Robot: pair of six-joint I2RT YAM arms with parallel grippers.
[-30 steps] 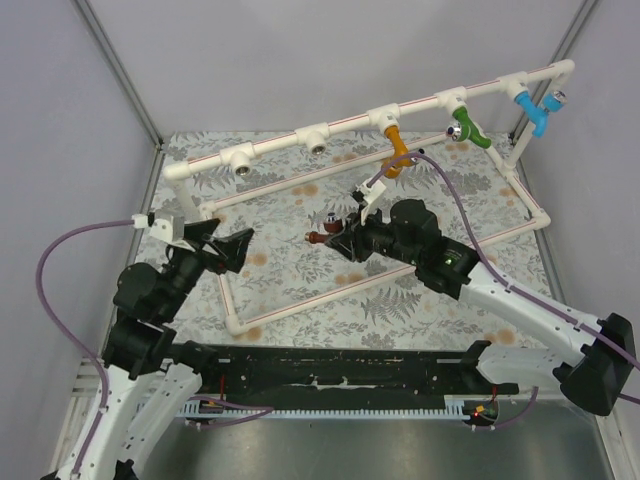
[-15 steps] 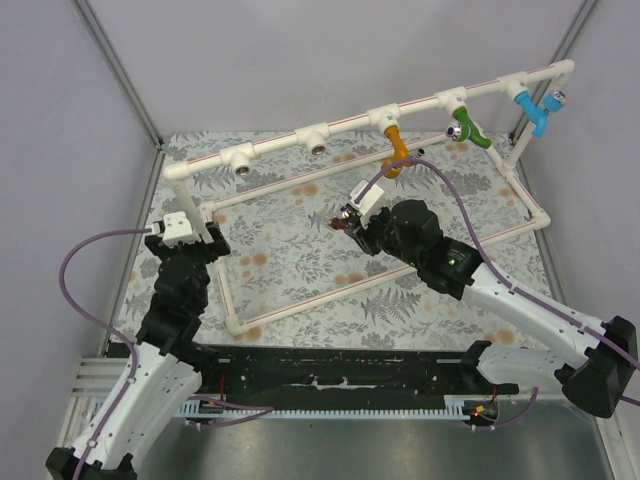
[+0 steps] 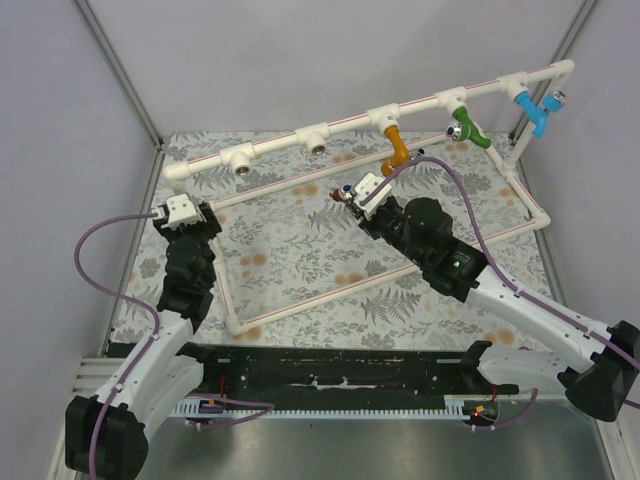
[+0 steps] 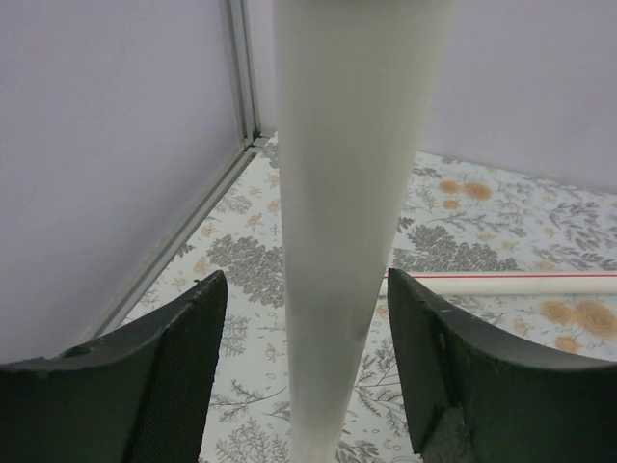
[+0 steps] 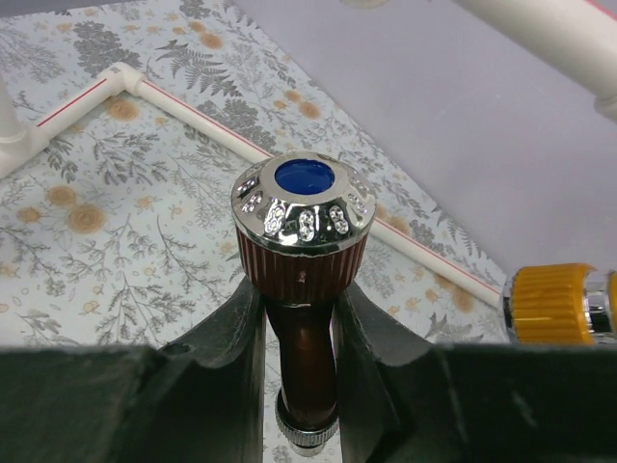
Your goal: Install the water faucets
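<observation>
The dark reddish-brown water faucet (image 5: pixel 301 251) has a silvery cap with a blue centre and stands upright between my right gripper's fingers. My right gripper (image 5: pixel 299 318) is shut on its body. From above, this faucet (image 3: pixel 340 196) and the right gripper (image 3: pixel 353 202) hang over the mat, just below the white top rail (image 3: pixel 280 143). The orange-yellow faucet (image 3: pixel 397 150) hangs from a rail fitting; its knob (image 5: pixel 551 304) shows at the right. My left gripper (image 4: pixel 307 289) is open astride the frame's white left post (image 4: pixel 357 145), with a gap on each side.
Two bare tee fittings (image 3: pixel 243 160) (image 3: pixel 318 140) sit on the rail left of the orange faucet. A green tap (image 3: pixel 468 128) and a light blue tap (image 3: pixel 535 108) hang further right. The white pipe base frame (image 3: pixel 300 305) lies on the floral mat. Grey walls close in on the left and back.
My left arm has swung forward and left, so its jaws now straddle the frame's left post. My right gripper has carried the brown faucet away from me, closer to the rail.
</observation>
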